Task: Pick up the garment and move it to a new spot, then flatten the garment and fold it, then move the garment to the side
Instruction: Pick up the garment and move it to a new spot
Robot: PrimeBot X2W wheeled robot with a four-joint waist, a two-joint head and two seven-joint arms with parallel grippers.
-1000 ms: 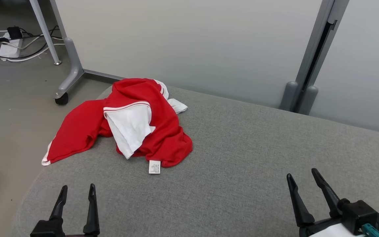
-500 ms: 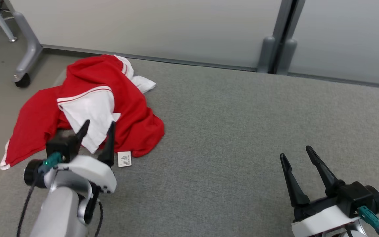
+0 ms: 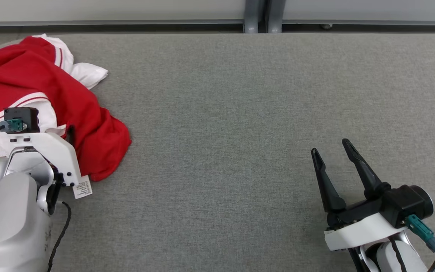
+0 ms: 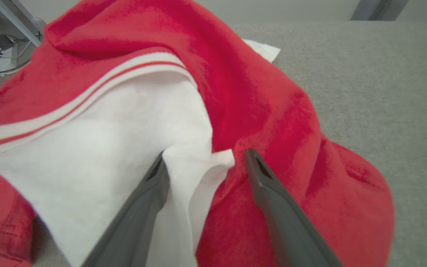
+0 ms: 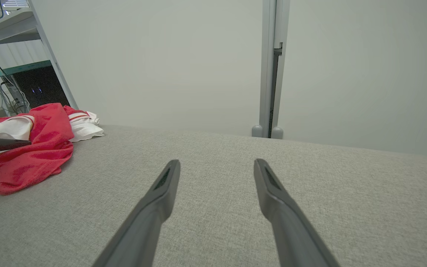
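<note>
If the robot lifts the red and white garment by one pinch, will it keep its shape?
Probably it will hang limp: the garment lies crumpled in soft folds. It looks thin and light. The open left gripper straddles only a white fold, so the rest may trail over the grey surface.

Left forearm [image 3: 10,215] comes up from 7 o'clock in head view, wrist tipped forward and down. Left gripper [image 4: 206,157] jaws spread wide. Right gripper [image 3: 329,146] sits at 4 o'clock, fingers aimed toward 11 o'clock, jaws wide apart.
</note>
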